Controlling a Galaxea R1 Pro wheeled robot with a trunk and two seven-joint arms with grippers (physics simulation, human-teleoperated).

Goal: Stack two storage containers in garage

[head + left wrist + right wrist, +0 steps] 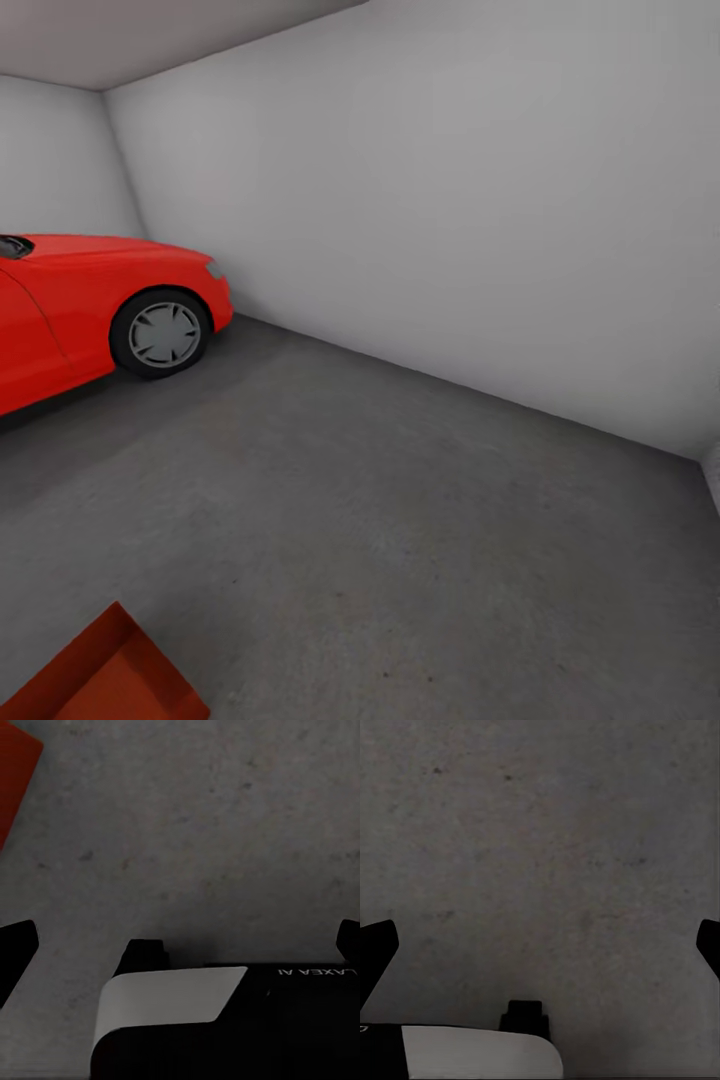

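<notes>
I am in the garage. One orange-red storage container (105, 675) sits on the dark grey floor (400, 520) at the lower left of the head view, cut off by the picture's edge; a corner of it (15, 780) also appears in the left wrist view. The second container is out of view. My left gripper (184, 937) hangs open over bare floor, its dark fingertips (15, 949) spread wide apart. My right gripper (544, 945) is open too, over bare floor (540, 855), fingertips (375, 949) far apart with nothing between them.
The red car (90, 310) stands at the left, its front wheel (160, 333) facing me. Plain white walls (450, 230) close the back and right. Part of my own black and white base (225, 1027) lies under the left gripper.
</notes>
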